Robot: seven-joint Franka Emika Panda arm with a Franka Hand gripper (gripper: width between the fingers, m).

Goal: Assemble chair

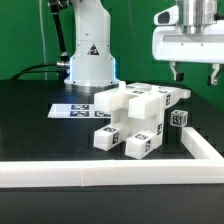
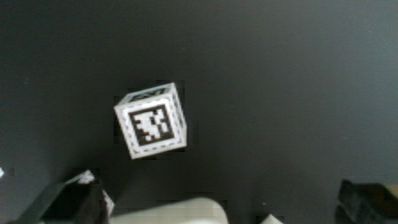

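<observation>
Item: chair, a white plastic kit with black-and-white square tags, part-built.
Location: middle of the black desk, between the marker board on the exterior view's left and the border rail on the exterior view's right.
Done, as I judge it: several blocky legs and bars sit together in one clump, with a flatter piece across the top. They look joined rather than heaped, though the seams are too small for me to be sure.
Left, as I judge it: the clump does not yet stand as a chair, and at least one piece lies outside it.
Loose piece: small tagged block on the desk, just beside the clump on the exterior view's right. The wrist view shows it alone on bare desk, one tag facing the camera, turned askew.
Claw: released, jaws wide apart with nothing between them. It hangs above the loose block, clear of it.
Step in hand, likely: lining up to collect that block.
Not in play: marker board and border rail, both lying flat away from the claw.
</observation>
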